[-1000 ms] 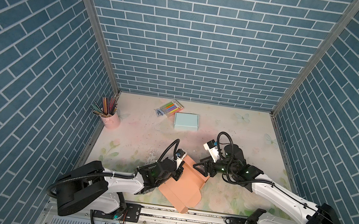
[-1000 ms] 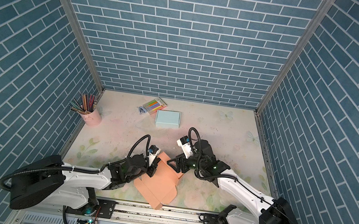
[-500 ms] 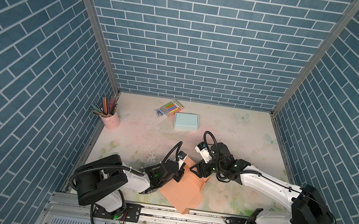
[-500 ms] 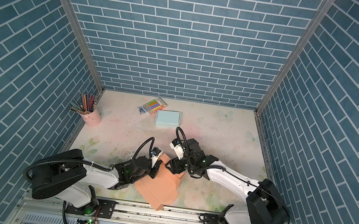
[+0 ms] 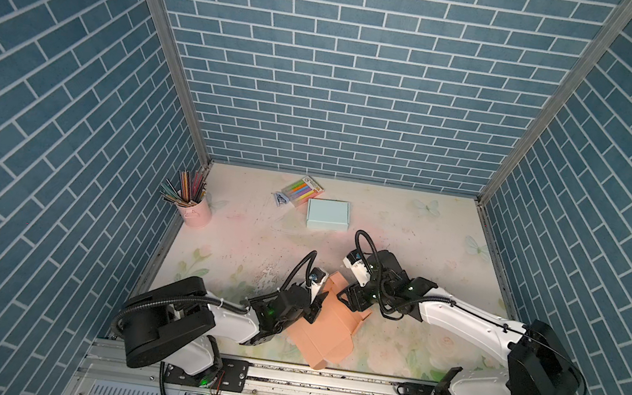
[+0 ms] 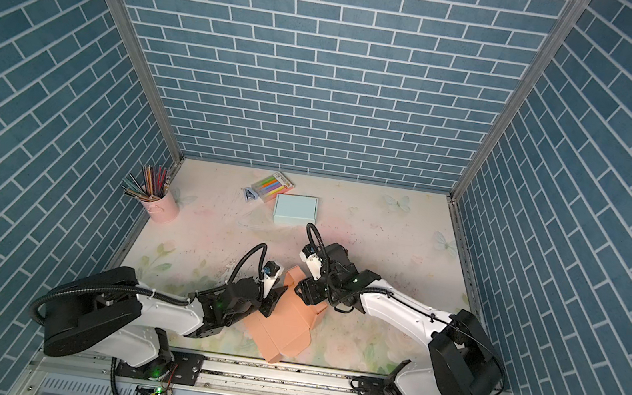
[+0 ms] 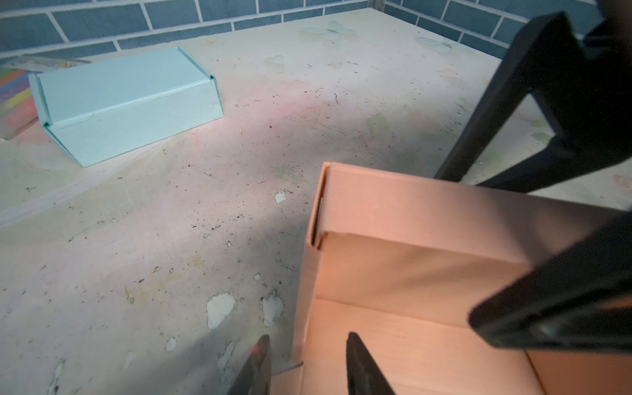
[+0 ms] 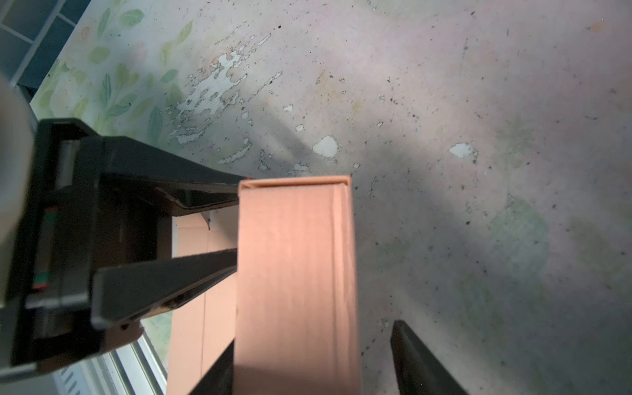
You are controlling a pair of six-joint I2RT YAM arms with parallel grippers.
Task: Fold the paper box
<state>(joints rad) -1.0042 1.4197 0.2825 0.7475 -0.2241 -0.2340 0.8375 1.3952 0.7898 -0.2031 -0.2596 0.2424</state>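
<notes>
The paper box [image 5: 329, 328] is salmon-orange cardboard, partly folded, lying at the front middle of the table in both top views [image 6: 288, 325]. My left gripper [image 5: 317, 306] is at the box's left side. In the left wrist view it [image 7: 307, 343] is open, one finger on each side of a standing side wall [image 7: 307, 273], with gaps on both sides. My right gripper [image 5: 348, 295] is over the box's far end. In the right wrist view it [image 8: 313, 335] is open astride the raised far wall [image 8: 294, 273], with one finger clear of the cardboard.
A folded light blue box [image 5: 327, 215] lies at the back middle, beside a pack of coloured markers [image 5: 303, 187] and a small blue clip [image 5: 280, 199]. A pink cup of pencils [image 5: 195, 211] stands at the back left. A metal rail [image 5: 322, 380] runs along the front edge.
My left gripper's jaws have opened off the box's side wall. My right gripper has moved left onto the box's far wall, and its jaws have narrowed slightly.
</notes>
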